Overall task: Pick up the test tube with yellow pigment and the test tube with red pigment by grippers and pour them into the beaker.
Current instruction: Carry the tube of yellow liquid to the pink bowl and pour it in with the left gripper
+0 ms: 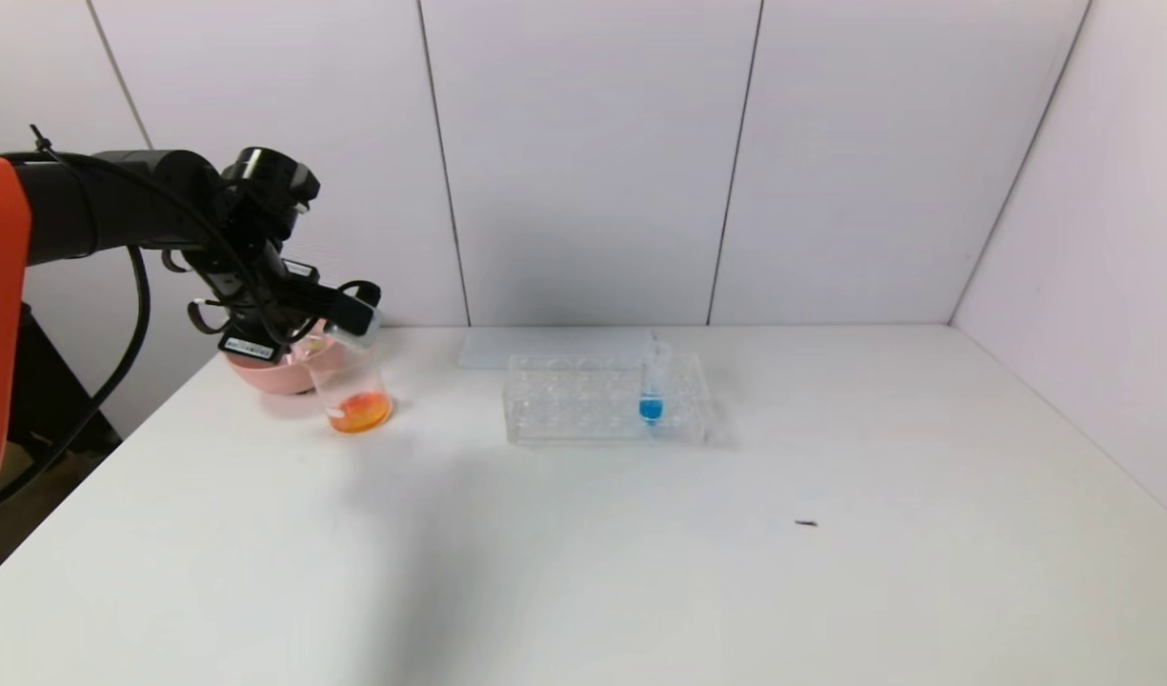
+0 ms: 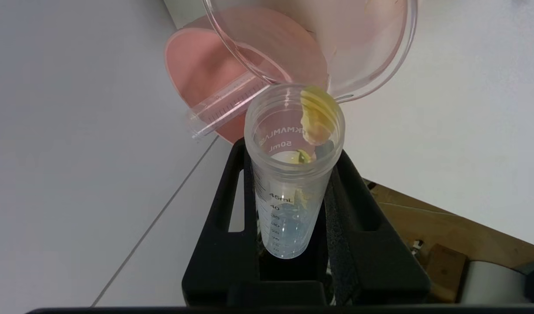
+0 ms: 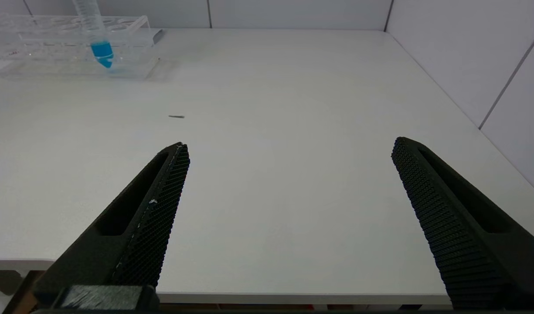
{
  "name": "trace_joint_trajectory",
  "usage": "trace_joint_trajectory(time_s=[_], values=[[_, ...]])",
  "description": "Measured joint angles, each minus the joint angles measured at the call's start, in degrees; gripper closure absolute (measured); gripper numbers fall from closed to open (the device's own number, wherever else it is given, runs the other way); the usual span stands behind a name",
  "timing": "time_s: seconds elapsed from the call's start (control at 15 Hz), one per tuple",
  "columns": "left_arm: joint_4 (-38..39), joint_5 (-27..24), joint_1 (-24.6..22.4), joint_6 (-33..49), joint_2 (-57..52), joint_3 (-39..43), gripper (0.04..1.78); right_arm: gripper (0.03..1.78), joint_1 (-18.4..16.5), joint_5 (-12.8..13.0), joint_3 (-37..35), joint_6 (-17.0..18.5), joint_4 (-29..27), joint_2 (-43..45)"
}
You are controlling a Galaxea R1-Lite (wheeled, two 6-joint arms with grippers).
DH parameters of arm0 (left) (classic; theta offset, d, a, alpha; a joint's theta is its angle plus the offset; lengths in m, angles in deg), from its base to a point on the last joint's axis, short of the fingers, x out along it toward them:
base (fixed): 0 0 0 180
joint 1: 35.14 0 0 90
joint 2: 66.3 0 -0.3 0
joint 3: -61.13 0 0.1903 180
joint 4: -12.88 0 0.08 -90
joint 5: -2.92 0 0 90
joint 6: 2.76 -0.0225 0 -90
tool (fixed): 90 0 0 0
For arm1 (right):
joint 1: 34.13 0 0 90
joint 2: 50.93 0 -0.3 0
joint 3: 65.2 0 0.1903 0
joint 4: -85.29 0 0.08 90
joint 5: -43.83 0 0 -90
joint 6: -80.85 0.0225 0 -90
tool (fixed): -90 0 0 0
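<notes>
White wall panels stood behind a white desk (image 1: 640, 553) that carried all the labware. Above the desk's far left corner the left hand (image 2: 293, 183) was clenched on the test tube with yellow pigment (image 2: 293, 174), its two black fingers (image 2: 225, 218) pressed to either side of the tube's lower half. The tube was tipped, its open mouth pointing away from the hand and sitting just at the rim of the beaker (image 1: 354, 386). Only a yellow smear clung to the inner wall near the tube's mouth, with a drop deeper in; the rest of the tube looked clear. In the head view the beaker stood on the desk directly under the hand, a layer of orange liquid (image 1: 359, 412) in its bottom. Just behind the beaker sat a pink bowl (image 1: 269, 372), and in the left wrist view another clear tube (image 2: 219, 111) lay in it on its side, seemingly empty. Further right, near the middle of the desk, a clear rack (image 1: 607, 398) held one upright tube of blue liquid (image 1: 651, 386). A small dark speck (image 1: 806, 523) lay on the desk nearer the front. The right hand (image 3: 288, 152) hovered low over the desk's near right part, released, its fingers spread wide with nothing between them.
</notes>
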Motion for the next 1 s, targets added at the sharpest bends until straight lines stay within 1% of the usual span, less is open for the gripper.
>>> trace_joint_trajectory(time_s=[0.13,0.47,1.0], values=[[0.28,1.05,0.35,-0.13,0.0,0.0,1.37,0.11,0.0,0.0,0.0,0.0,0.0,0.0],[0.26,1.34,0.79,-0.22,0.0,0.0,1.37,0.11,0.0,-0.02,0.02,0.0,0.0,0.0],[0.26,4.02,1.23,-1.29,-0.02,0.0,1.37,0.11,0.0,0.0,0.0,0.02,0.0,0.0]])
